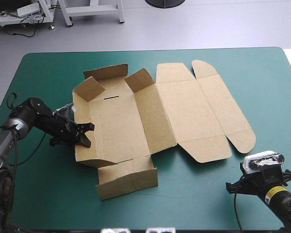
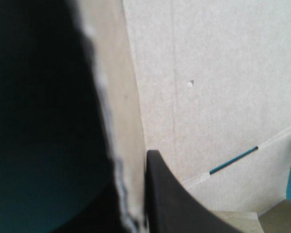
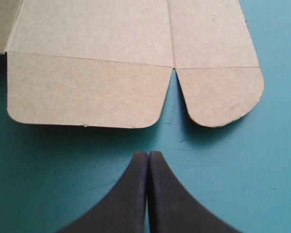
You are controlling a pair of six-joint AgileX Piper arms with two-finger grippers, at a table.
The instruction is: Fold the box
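Half-raised box (image 1: pixel 184 111) at the middle of the table (image 1: pixel 48 68), left gripper (image 1: pixel 82 135) on its left wall (image 1: pixel 81 114).
The table has a teal-green cover. On the left part of the brown box the walls stand up at the left, far and near sides. The lid (image 1: pixel 208 109) lies flat to the right. The left gripper grasps the left wall, with the board between its black fingers (image 2: pixel 169 204). The right gripper (image 3: pixel 148 156) is clenched, fingers pressed together, over the cover at the near right, near the lid's flaps (image 3: pixel 87 92) but apart from them.
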